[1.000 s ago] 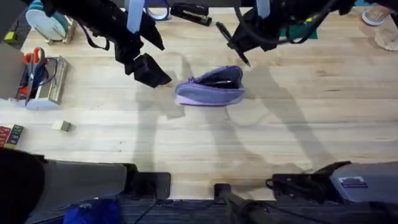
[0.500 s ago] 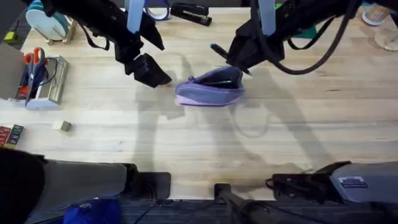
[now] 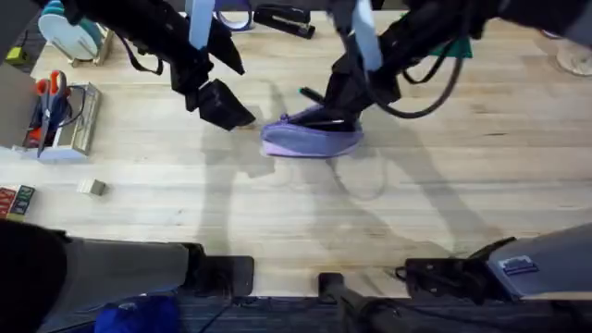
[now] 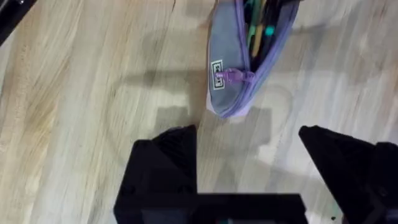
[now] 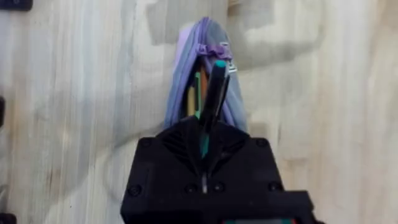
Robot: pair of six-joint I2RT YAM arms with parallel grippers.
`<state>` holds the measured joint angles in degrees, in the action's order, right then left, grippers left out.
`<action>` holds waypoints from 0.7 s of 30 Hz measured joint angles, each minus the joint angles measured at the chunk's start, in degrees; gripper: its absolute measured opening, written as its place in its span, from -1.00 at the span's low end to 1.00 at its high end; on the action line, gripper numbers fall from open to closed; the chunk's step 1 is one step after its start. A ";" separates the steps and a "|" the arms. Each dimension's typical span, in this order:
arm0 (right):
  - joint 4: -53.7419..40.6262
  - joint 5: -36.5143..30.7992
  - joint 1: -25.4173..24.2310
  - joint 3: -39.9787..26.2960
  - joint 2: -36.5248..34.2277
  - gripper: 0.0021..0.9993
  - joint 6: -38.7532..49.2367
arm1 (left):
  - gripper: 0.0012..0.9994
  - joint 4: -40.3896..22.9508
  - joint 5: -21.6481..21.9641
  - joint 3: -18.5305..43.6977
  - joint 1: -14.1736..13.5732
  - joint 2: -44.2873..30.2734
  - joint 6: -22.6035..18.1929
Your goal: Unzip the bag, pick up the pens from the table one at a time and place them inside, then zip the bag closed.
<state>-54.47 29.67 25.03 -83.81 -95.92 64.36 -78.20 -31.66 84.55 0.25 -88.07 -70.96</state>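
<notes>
The lavender bag (image 3: 311,139) lies mid-table on the wooden table (image 3: 444,185) with its zipper open, and several pens show inside it (image 4: 256,31). Its zipper pull (image 4: 232,76) hangs at the end nearest my left gripper. My right gripper (image 3: 339,96) is directly over the bag's opening, shut on a slim dark pen (image 5: 214,93) with a teal tip that points along the opening. My left gripper (image 3: 222,104) hovers open just left of the bag, its black fingers (image 4: 165,165) spread wide with nothing between them.
A black stapler (image 3: 283,18) and a purple tape ring (image 3: 237,15) sit at the far edge. An open box with red scissors (image 3: 54,109) stands at the left, and a small block (image 3: 91,187) lies nearer the front left.
My right gripper has carried the pen frontward and down, from beyond the bag's far side to right over its opening. The left arm and the bag have stayed put.
</notes>
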 joint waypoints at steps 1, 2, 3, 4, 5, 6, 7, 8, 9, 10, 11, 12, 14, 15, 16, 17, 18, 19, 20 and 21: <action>0.01 0.00 0.12 0.02 -0.81 -0.94 0.10 | 0.99 -0.01 0.00 0.00 0.00 0.00 0.00; -0.01 0.00 0.32 0.07 -1.61 -0.94 0.24 | 0.99 -0.01 0.00 0.00 0.00 0.00 0.00; -0.03 0.00 0.44 0.09 -2.36 -0.94 0.39 | 0.99 -0.01 0.00 0.00 0.00 0.00 0.00; -0.06 0.00 0.54 0.09 -2.97 -0.94 0.43 | 0.99 -0.01 0.00 0.00 0.00 0.00 0.00; -0.05 -0.02 0.65 0.11 -3.59 -0.94 0.48 | 0.99 -0.01 0.00 0.00 0.00 0.00 0.00; -0.04 -0.01 0.69 0.11 -4.06 -0.94 0.60 | 0.99 -0.01 0.00 0.00 0.00 0.00 0.00; -0.06 -0.02 0.69 0.11 -4.47 -0.94 0.71 | 0.99 -0.01 0.00 0.00 0.00 0.00 0.00; -0.03 0.00 0.71 0.11 -4.86 -0.94 0.87 | 0.99 -0.01 0.00 0.00 0.00 0.00 0.00; -0.03 0.00 0.73 0.11 -5.33 -0.94 1.10 | 0.99 -0.01 0.00 0.00 0.00 0.00 0.00; 0.01 -0.01 0.73 0.11 -5.74 -0.94 1.33 | 0.99 -0.01 0.00 0.00 0.00 0.00 0.00; 0.05 0.00 0.75 0.11 -6.17 -0.94 1.52 | 0.99 -0.01 0.00 0.00 0.00 0.00 0.00; 0.12 0.00 0.77 0.11 -6.65 -0.94 1.70 | 0.99 -0.01 0.00 0.00 0.00 0.00 0.00; 0.26 -0.01 0.80 0.11 -7.48 -0.94 1.76 | 0.99 -0.01 0.00 0.00 0.00 0.00 0.00; 0.29 -0.02 0.80 0.11 -7.83 -0.94 1.79 | 0.99 -0.01 -0.02 0.00 0.00 0.00 0.00; 0.32 0.00 0.80 0.11 -8.25 -0.94 1.92 | 0.99 -0.01 0.00 0.00 0.00 0.00 0.00; 0.37 -0.01 0.80 0.11 -8.58 -0.94 1.94 | 0.99 0.00 0.00 0.00 0.00 0.00 0.00; 0.38 0.00 0.80 0.11 -9.02 -0.94 1.94 | 0.99 -0.01 0.00 0.00 0.00 0.00 0.00; 0.42 0.00 0.80 0.11 -9.38 -0.94 1.96 | 0.99 -0.01 0.00 0.00 0.00 0.00 0.00; 0.43 0.00 0.80 0.11 -9.83 -0.94 1.97 | 0.99 -0.01 0.00 0.00 0.00 0.00 0.00; 0.48 0.00 0.80 0.11 -10.32 -0.94 2.01 | 0.99 -0.01 0.00 0.00 0.00 0.00 0.00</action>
<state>-53.98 29.67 25.82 -83.70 -106.24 66.37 -78.22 -31.66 84.55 0.25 -88.07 -70.96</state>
